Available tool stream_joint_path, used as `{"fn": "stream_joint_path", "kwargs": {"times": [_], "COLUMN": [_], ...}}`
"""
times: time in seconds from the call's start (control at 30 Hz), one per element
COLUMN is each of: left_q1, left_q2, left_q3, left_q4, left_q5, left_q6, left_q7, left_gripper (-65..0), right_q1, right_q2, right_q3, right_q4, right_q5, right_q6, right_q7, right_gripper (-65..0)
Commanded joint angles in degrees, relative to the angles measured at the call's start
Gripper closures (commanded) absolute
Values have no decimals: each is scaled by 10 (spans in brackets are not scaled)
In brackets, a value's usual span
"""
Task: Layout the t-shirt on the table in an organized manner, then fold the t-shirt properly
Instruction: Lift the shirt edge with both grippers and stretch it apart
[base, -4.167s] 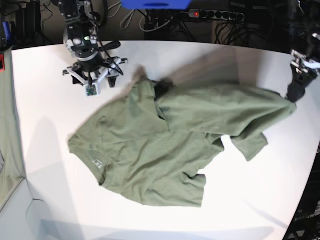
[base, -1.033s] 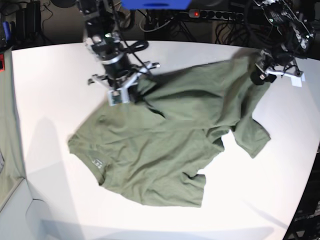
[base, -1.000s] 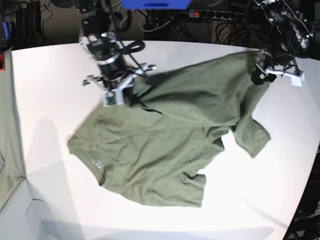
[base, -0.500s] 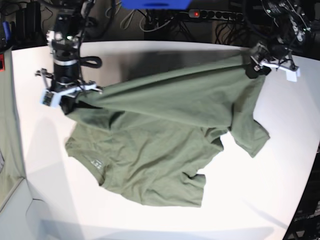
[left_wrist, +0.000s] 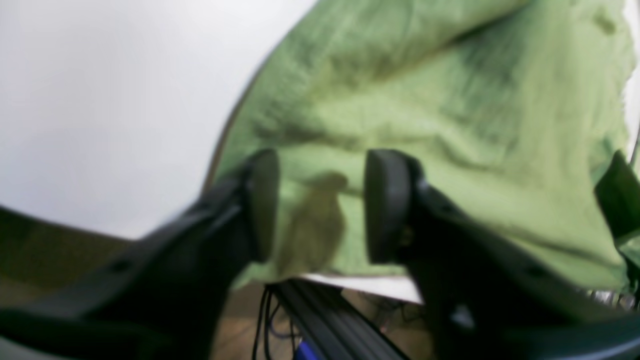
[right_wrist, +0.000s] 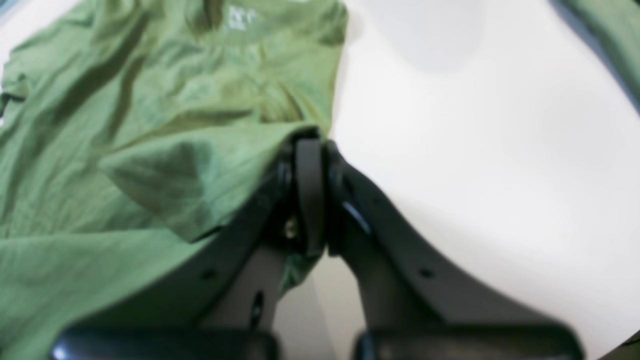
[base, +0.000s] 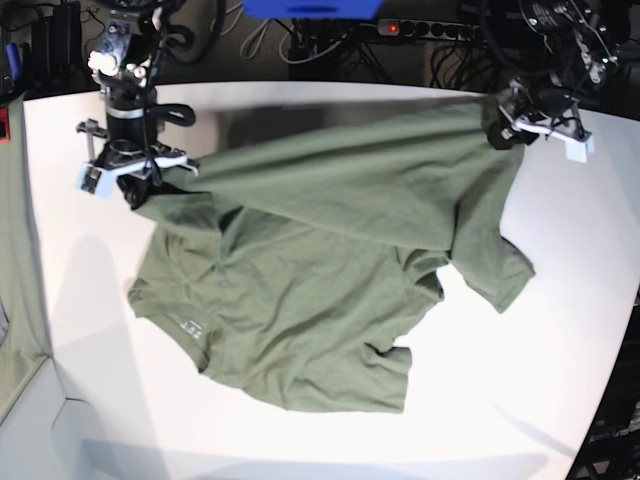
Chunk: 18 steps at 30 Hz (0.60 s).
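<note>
- Shirt stuff: t-shirt (base: 300, 270) lay half-spread on the table (base: 560, 330), limp and light.
- Right gripper (right_wrist: 310, 150) was clamped on a hem corner.
- Left gripper (left_wrist: 320, 205) had its jaws apart around cloth, so I'd grab seams.

plain olive-green t-shirt (base: 300, 290), matte white table (base: 560, 330).
</note>
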Motion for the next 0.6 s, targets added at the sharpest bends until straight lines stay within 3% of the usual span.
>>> {"fn": "stream_joint_path", "kwargs": {"times": [0.0, 0.17, 0.23, 0.3, 0.33, 0.4, 0.57], "left_q1": [3, 4, 10, 11, 11, 11, 13], "left_q2": [-3, -5, -5, -4, -4, -4, -2], "left_q3": [-1, -1, -1, -3, -3, -3, -6], "left_q4": [7, -1, -1, -1, -1, 4, 45], "left_q5": [4, 11, 11, 11, 11, 11, -12], "left_q6": [5, 5, 5, 8, 10, 10, 6], "left_q7": [7, 3, 2, 2, 2, 6, 7], "left_gripper": [-234, -224, -150, -21, 0, -22, -4], "right_q1": [1, 1, 1, 1, 1, 1, 1], "right_q2": [1, 1, 1, 1, 1, 1, 1], "right_q3": [1, 1, 1, 1, 1, 1, 0], "right_q4": [8, 4, 4, 4, 4, 4, 4], "right_q5": [1, 1, 1, 1, 1, 1, 1], "right_q6": [-1, -1, -1, -1, 0, 0, 0], "right_q7": [18, 18, 18, 18, 18, 18, 18], "right_gripper": [0, 0, 0, 0, 0, 0, 0]}}
